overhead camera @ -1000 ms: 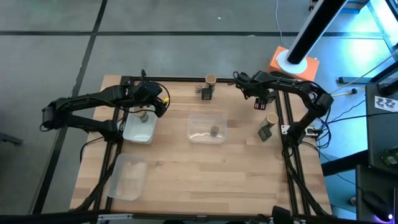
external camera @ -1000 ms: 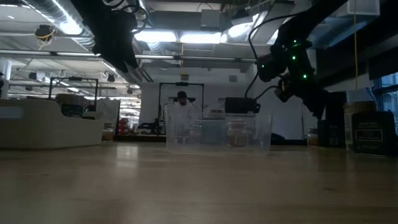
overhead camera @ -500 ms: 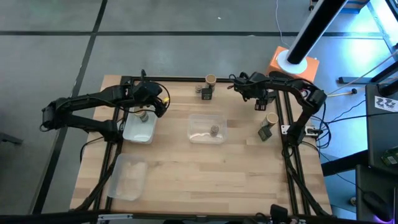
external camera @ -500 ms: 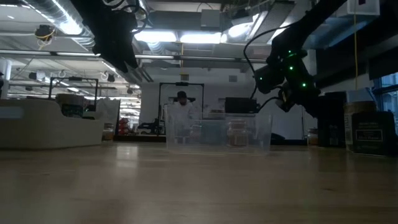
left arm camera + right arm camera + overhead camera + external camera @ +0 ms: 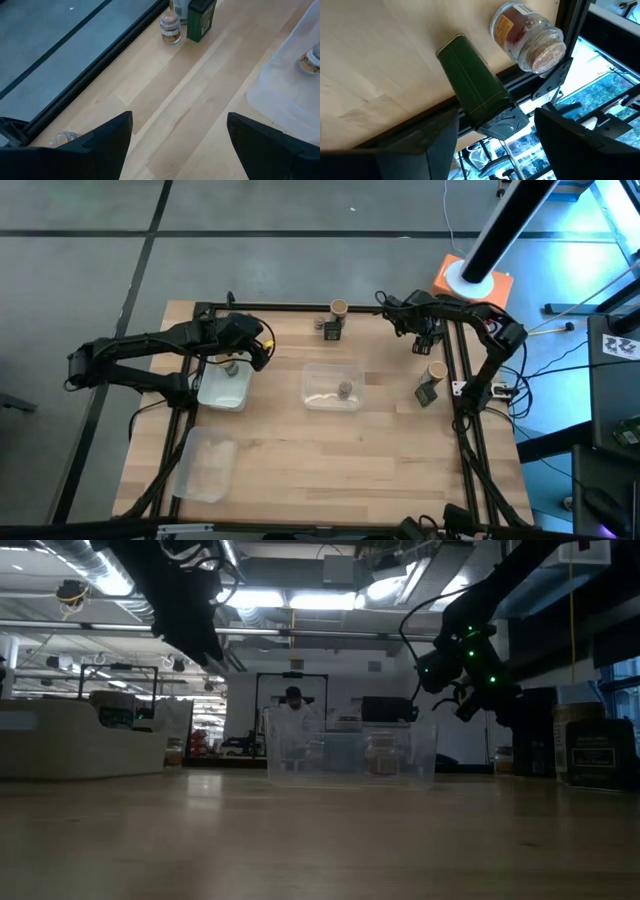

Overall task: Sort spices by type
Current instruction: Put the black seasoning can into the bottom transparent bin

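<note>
Hovering wide, empty right claw [image 5: 492, 145] faces green tin [image 5: 475, 95]; left claw [image 5: 177, 142] wide.

Grey floor [image 5: 300, 210], bright ceiling lights [image 5: 300, 600]

A light wooden table [image 5: 320, 460] edged by a black frame [image 5: 270, 307]. Three plastic trays lie on it: one at the table's middle [image 5: 333, 386], one toward its left [image 5: 223, 386], one near its front left corner [image 5: 205, 465]. An orange box [image 5: 473, 283] stands beyond its right rear corner.
</note>
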Tool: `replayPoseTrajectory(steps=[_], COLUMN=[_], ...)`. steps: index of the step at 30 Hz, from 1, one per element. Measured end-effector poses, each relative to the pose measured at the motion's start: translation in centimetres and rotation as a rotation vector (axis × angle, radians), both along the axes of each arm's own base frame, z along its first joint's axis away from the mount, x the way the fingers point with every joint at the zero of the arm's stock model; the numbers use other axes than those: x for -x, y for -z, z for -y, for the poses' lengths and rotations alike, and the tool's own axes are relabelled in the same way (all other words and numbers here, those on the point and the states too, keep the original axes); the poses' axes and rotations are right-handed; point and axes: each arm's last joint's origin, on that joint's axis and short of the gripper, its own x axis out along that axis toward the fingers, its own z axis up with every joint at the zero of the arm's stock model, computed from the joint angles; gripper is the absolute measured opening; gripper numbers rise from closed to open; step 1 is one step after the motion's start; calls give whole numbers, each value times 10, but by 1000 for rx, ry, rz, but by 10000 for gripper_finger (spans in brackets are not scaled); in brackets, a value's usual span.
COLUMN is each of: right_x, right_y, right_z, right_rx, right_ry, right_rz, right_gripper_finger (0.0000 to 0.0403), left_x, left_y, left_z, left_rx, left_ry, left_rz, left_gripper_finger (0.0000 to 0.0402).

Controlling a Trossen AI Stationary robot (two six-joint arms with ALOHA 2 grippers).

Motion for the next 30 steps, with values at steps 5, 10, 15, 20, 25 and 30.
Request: replayPoseTrajectory(steps=[5,10,15,20,25,30], right_x=[0,10,10,10,9,9], right_y=[2,15,19,19,19,18], right_z=[-1,-9,-8,-8,-7,-7], right_rx=[-16,-49,-8,-18,-7,-5], right_ry=[-1,-42,-47,-60,-62,-66], right_rz=[10,-83,-88,-92,-83,-89], right_gripper_finger=[259,259,259,252,194,143], left_x=[0,0,-1,-1,-1,-1], left_y=[0,0,-1,-1,-1,-1], left_z=[0,0,0,0,0,0], left_rx=[0,-1,-16,-15,-15,-17], left_ry=[0,1,15,14,14,17], left_rz=[2,0,5,4,3,1], left_gripper_finger=[308,308,308,308,308,308])
